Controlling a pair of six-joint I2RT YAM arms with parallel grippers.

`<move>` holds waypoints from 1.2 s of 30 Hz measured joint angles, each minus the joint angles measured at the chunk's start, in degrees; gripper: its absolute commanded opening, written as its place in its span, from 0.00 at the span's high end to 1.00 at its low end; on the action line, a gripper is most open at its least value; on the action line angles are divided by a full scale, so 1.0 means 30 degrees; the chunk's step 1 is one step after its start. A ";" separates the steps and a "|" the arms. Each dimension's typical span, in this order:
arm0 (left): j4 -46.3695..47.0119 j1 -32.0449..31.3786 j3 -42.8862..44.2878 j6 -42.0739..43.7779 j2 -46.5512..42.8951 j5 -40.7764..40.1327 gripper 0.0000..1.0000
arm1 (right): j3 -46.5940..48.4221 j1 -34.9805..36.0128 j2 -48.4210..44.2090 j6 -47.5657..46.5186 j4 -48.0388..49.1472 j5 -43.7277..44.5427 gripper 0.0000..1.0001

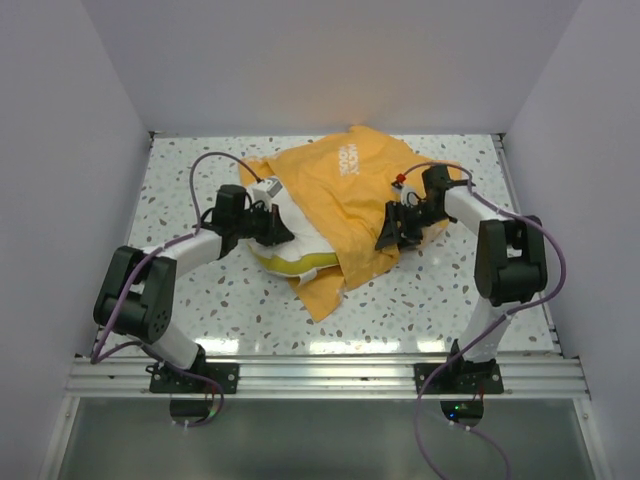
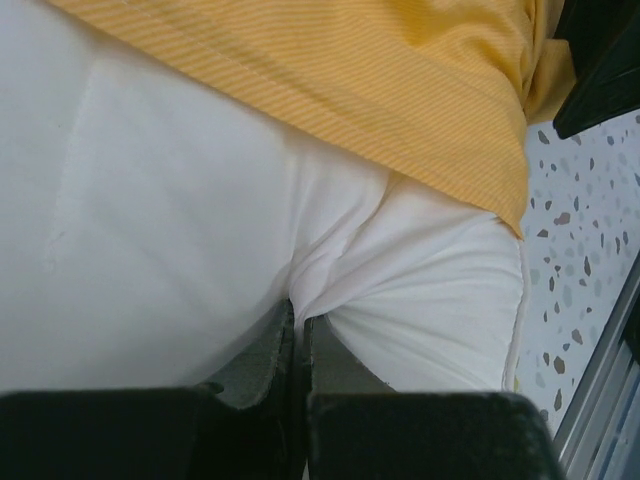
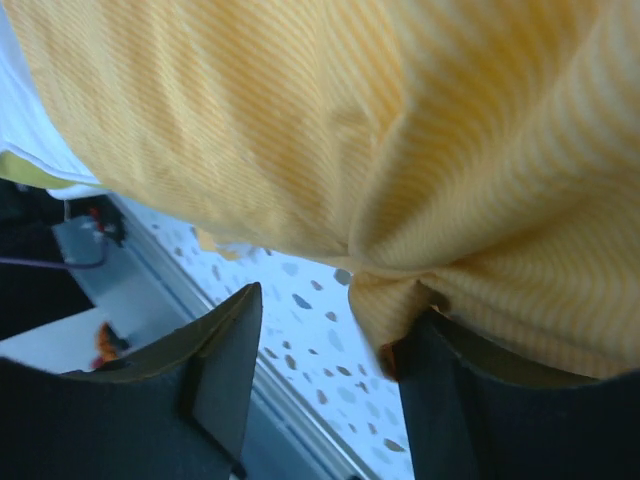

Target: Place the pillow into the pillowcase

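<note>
Fingers of the left gripper clench a fold of the pillow, with the pillowcase hem just beyond them. The right gripper gapes, cloth brushing one finger. Unheld, the case mouth may sag shut and block the pillow.

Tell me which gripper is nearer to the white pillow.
Left. The left gripper pinches the pillow; the right gripper, open, touches only the pillowcase.

Your pillowcase is orange-yellow with fine stripes. The pillow is white with a yellow-green edge, the table speckled white.
</note>
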 measured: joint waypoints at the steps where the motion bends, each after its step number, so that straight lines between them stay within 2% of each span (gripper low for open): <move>1: -0.0066 -0.0015 0.0000 0.0270 0.0000 0.0000 1.00 | 0.0408 0.0029 -0.0117 -0.0466 -0.0794 0.0590 0.34; 3: -0.0219 -0.0051 0.0007 0.0838 0.0000 0.0029 1.00 | 0.1311 0.0080 -0.0554 -0.1297 -0.1916 0.1923 0.30; 6: -0.0495 -0.0080 0.0036 0.1756 0.0000 0.0124 1.00 | 0.3126 0.0117 -0.2025 -0.1916 -0.2841 0.4248 0.32; 10: -0.0699 -0.0372 0.0080 0.2608 -0.0160 0.0007 1.00 | 0.5275 0.0539 -0.3781 -0.1894 -0.2572 0.6091 0.34; 12: -0.0882 -0.0714 0.0080 0.2936 -0.0393 -0.0357 0.99 | 0.5909 0.1574 -0.4014 -0.1727 -0.2113 0.6747 0.34; 15: -0.1013 -0.0998 -0.0051 0.3031 -0.0699 -0.0437 0.98 | 0.5982 0.3534 -0.3512 -0.1173 -0.1341 0.7300 0.34; 19: -0.0736 -0.1093 -0.0408 0.2798 -0.0823 -0.0270 0.93 | 0.6375 0.6069 -0.1290 -0.0525 -0.0401 0.8539 0.34; 23: -0.0189 -0.1093 -0.0743 0.2441 -0.0903 0.0044 0.92 | 0.6608 0.7060 0.0685 -0.0262 0.0430 0.9945 0.33; 25: 0.0109 -0.1093 -0.0896 0.2164 -0.0903 0.0160 0.93 | 0.7053 0.7104 0.1639 -0.0277 0.0525 1.0746 0.38; 27: 0.0386 -0.1078 -0.0998 0.1829 -0.0903 0.0248 0.96 | 0.7453 0.7089 0.2499 -0.0284 0.0787 1.1366 0.50; 28: 0.0474 -0.1078 -0.0998 0.1683 -0.0903 0.0270 0.97 | 0.7519 0.7082 0.2820 -0.0306 0.0925 1.1591 0.69; 30: 0.0729 -0.1078 -0.0998 0.1377 -0.0860 0.0408 1.00 | 0.7519 0.7060 0.3206 -0.0364 0.1064 1.1825 0.96; 31: 0.0867 -0.1078 -0.0998 0.1239 -0.0794 0.0517 1.00 | 0.7519 0.7053 0.3271 -0.0291 0.1086 1.1803 1.00; 36: 0.1588 -0.1035 -0.0984 0.0583 -0.0262 0.1202 1.00 | 0.7118 0.6987 0.2841 0.0648 0.1472 0.8990 1.00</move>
